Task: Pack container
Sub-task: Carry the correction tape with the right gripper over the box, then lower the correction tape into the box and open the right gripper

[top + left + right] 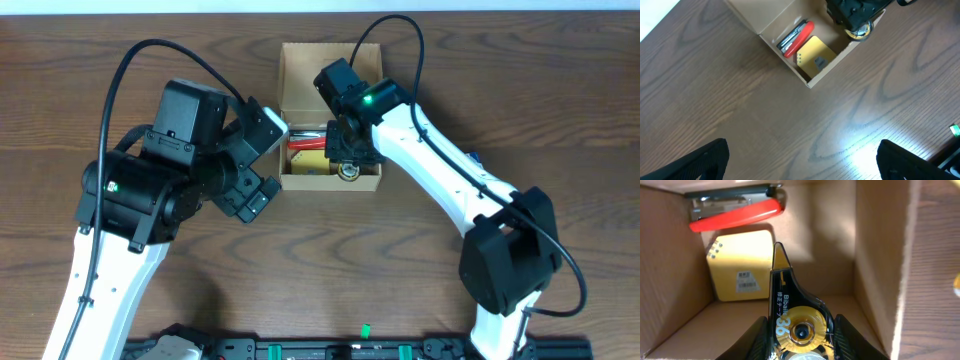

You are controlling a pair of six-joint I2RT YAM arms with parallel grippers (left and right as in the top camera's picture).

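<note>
The container (370,183) is a tan cardboard box lying open at the table's middle back, its lid flap folded away behind. Inside lie a red stapler (735,214) and a yellow pad (740,272). My right gripper (800,335) is held above the box's right half, shut on a black and yellow correction tape dispenser (797,315), which hangs well above the box floor. In the overhead view the right gripper (348,160) covers that corner. My left gripper (802,162) hovers open over bare table, left of the box and apart from it, nothing between its fingers.
The container (832,62) shows at the top of the left wrist view with the stapler (797,37) and pad (815,56) inside. A black rail (380,350) runs along the table's front edge. Wood table (560,100) surrounds the box.
</note>
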